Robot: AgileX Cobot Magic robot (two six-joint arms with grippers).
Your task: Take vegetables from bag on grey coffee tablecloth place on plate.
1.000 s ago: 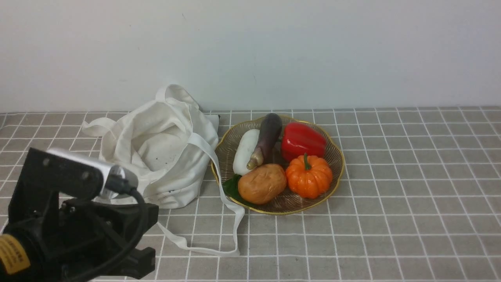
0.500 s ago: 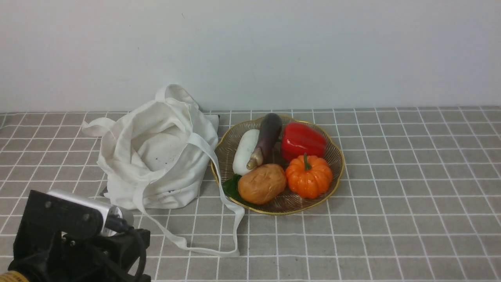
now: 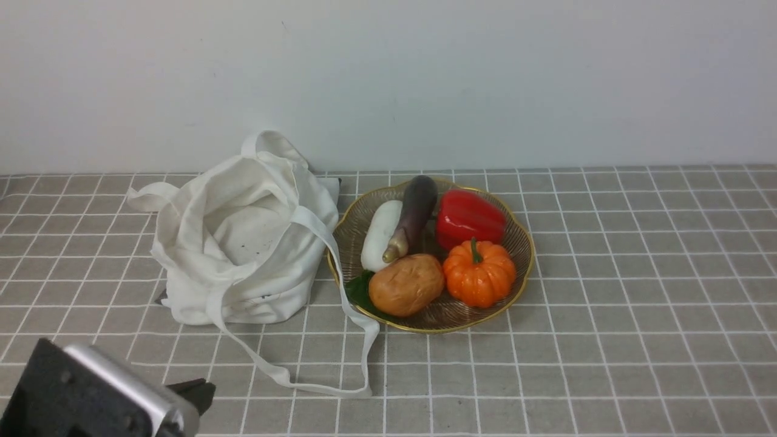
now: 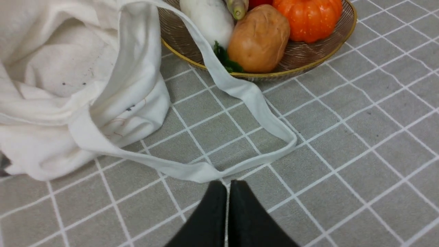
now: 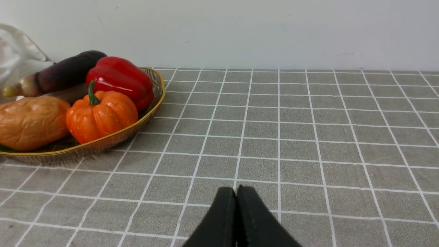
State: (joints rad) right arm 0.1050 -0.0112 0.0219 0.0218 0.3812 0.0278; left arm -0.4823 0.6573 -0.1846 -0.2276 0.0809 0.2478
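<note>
On the plate (image 3: 519, 240), between radish (image 3: 379, 237) and pepper (image 3: 468, 218), lies the slim dark-purple eggplant (image 3: 416, 212), tan stem toward the potato (image 3: 405, 284); its underside is hidden, perhaps resting on the radish. Left gripper (image 4: 228, 185) and right gripper (image 5: 236, 190) both show fingers pressed together, empty.

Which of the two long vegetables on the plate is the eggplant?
The dark purple eggplant with the tan stem end, lying between the white radish and the red pepper; the radish is pale all over.
</note>
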